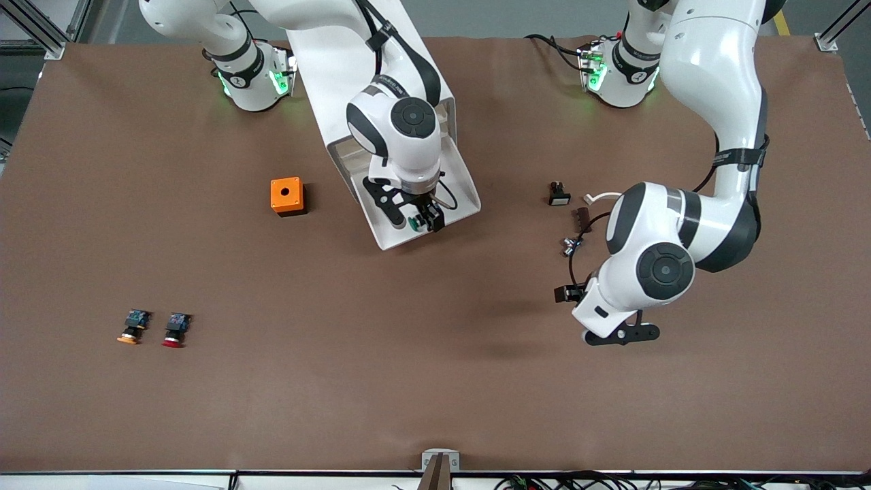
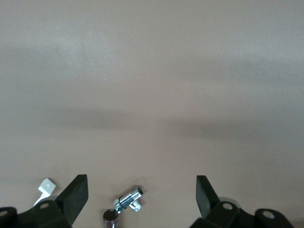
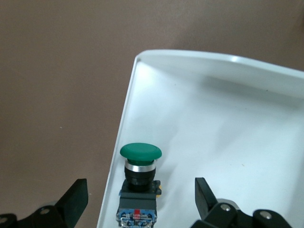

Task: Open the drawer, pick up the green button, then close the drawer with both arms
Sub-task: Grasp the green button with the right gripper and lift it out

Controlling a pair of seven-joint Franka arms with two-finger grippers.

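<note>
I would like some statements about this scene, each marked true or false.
1. The green button lies in the open drawer. True.
2. The right end effector grips the green button. False: it is open over the button, a finger on either side, not closed on it.
3. The left end effector is open over the table. True.
4. The red button lies in the drawer. False: it lies on the table beside the orange-capped button.

Robotics lab, two bench-mounted arms (image 1: 708,82), brown-covered table (image 1: 408,381), aluminium framing (image 1: 41,27)
</note>
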